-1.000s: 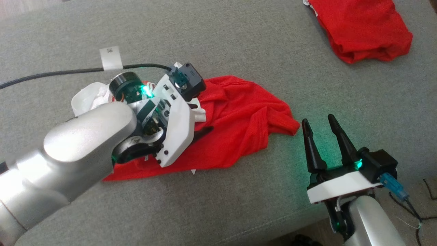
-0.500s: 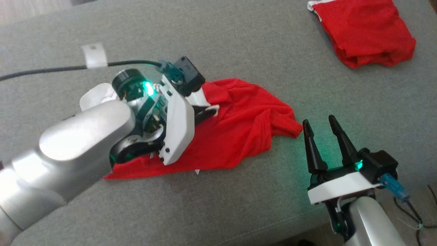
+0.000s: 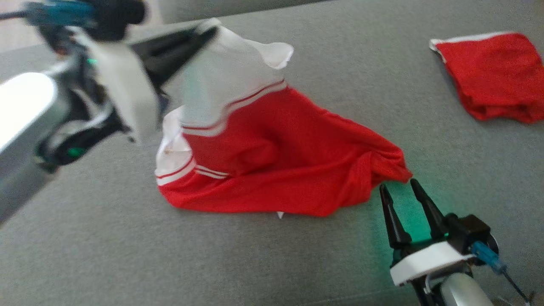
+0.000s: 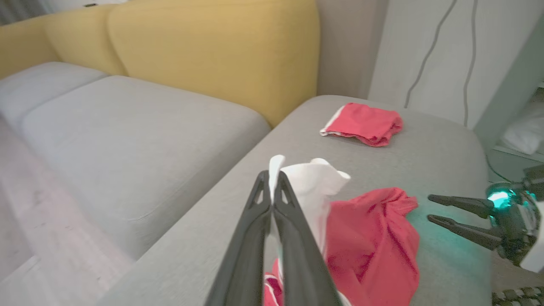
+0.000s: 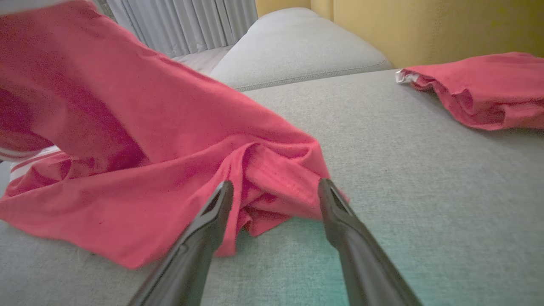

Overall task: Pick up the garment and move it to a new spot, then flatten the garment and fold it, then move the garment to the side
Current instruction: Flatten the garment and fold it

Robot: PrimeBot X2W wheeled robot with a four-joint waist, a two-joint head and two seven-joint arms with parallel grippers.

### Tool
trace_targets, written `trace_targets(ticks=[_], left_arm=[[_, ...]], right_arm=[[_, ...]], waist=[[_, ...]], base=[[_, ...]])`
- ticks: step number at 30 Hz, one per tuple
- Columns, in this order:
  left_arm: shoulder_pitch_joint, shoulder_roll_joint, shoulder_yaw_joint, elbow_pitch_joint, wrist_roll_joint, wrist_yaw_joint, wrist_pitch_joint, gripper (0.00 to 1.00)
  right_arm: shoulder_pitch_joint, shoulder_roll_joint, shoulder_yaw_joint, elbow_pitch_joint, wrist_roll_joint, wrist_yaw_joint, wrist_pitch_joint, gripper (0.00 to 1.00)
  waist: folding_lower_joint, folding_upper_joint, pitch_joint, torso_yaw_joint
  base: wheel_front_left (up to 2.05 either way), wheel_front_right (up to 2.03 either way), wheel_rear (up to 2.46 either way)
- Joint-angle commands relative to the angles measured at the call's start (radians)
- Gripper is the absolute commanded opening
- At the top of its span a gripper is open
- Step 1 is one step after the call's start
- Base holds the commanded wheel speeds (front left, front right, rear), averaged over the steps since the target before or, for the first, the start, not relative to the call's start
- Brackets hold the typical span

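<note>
The left gripper (image 3: 205,35) has its two dark fingers pressed together on the white upper edge of the garment (image 3: 272,161), pinching that edge and holding it raised above the grey cushion (image 3: 297,259). From that pinch the cloth falls away in a slope: white panel first, then white stripes, then a broad red body whose lower edge rests on the cushion. Its long axis runs from the left gripper's hold toward the right gripper, not toward the folded red cloth (image 3: 493,76) that lies at the cushion's far corner; the garment stops well short of that cloth, with bare grey fabric between them. The tail end of the garment, a bunched red hem, is the part closest to the folded red cloth, and it sits just in front of the right gripper (image 3: 398,185), whose fingers are spread with nothing in them. In the right wrist view the bunched hem lies between the two fingertips; whether either finger touches it cannot be told. So the right gripper is much the nearer to the free end, and closing on that hem looks like the natural next grip to carry the garment stretched between both arms.
</note>
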Motion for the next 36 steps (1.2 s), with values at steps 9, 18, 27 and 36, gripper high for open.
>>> trace_targets(ticks=[9, 18, 27, 36], left_arm=[[0.061, 0.286, 0.147, -0.201, -0.053, 0.110, -0.073, 0.00], [0.170, 0.392, 0.174, -0.319, -0.131, 0.165, -0.159, 0.00], [0.198, 0.408, 0.177, -0.349, -0.155, 0.152, -0.193, 0.00], [0.191, 0.368, 0.169, -0.337, -0.130, 0.142, -0.208, 0.00]], right_arm=[[0.050, -0.057, -0.010, -0.044, 0.007, 0.007, -0.006, 1.00], [-0.030, -0.107, 0.027, -0.015, 0.076, 0.007, -0.006, 1.00], [-0.258, -0.226, 0.214, 0.134, 0.263, 0.007, 0.051, 1.00], [-0.345, -0.328, 0.417, 0.208, 0.409, 0.007, 0.175, 0.00]], waist=[[0.0001, 0.0000, -0.050, 0.109], [0.0001, 0.0000, -0.040, 0.177], [0.0001, 0.0000, -0.032, 0.235], [0.0001, 0.0000, -0.014, 0.269]], base=[[0.00, 0.00, 0.00], [0.00, 0.00, 0.00], [0.00, 0.00, 0.00], [0.00, 0.00, 0.00]])
